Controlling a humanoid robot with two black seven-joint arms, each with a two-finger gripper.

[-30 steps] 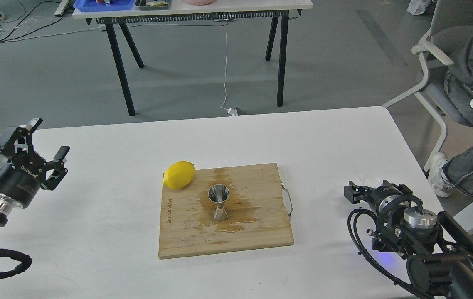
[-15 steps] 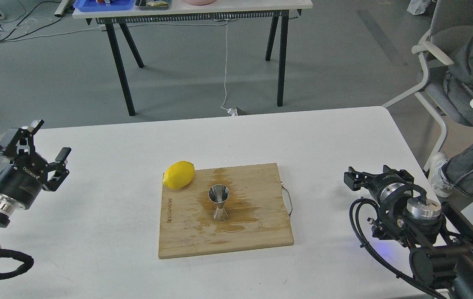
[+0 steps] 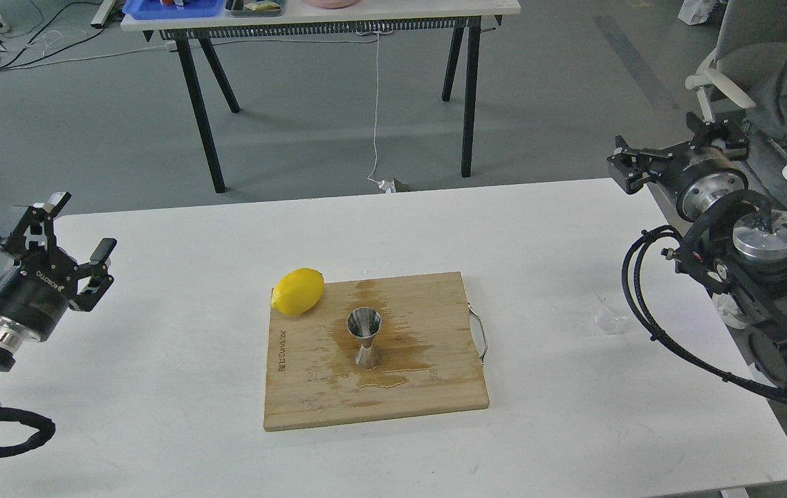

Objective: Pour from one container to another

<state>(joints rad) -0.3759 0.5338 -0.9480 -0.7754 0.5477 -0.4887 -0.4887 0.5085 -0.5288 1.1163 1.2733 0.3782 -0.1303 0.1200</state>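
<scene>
The clear glass cup (image 3: 611,315) stands upright on the white table (image 3: 179,387), right of the cutting board, with nothing touching it. The steel jigger (image 3: 364,337) stands upright on the wet middle of the bamboo cutting board (image 3: 435,387). My right gripper (image 3: 673,146) hangs open high above the table's far right corner, well up and behind the cup, holding nothing. My left gripper (image 3: 77,232) is open and empty over the table's left edge, far from both containers.
A yellow lemon (image 3: 298,290) lies at the board's far left corner. The board has a metal handle (image 3: 480,335) on its right side and a puddle around the jigger. A seated person and chair (image 3: 767,76) are at the right; another table (image 3: 324,14) stands behind.
My right arm has lifted from low over the table's right side up and back to the far right corner, uncovering the glass cup. The left gripper has barely shifted.
</scene>
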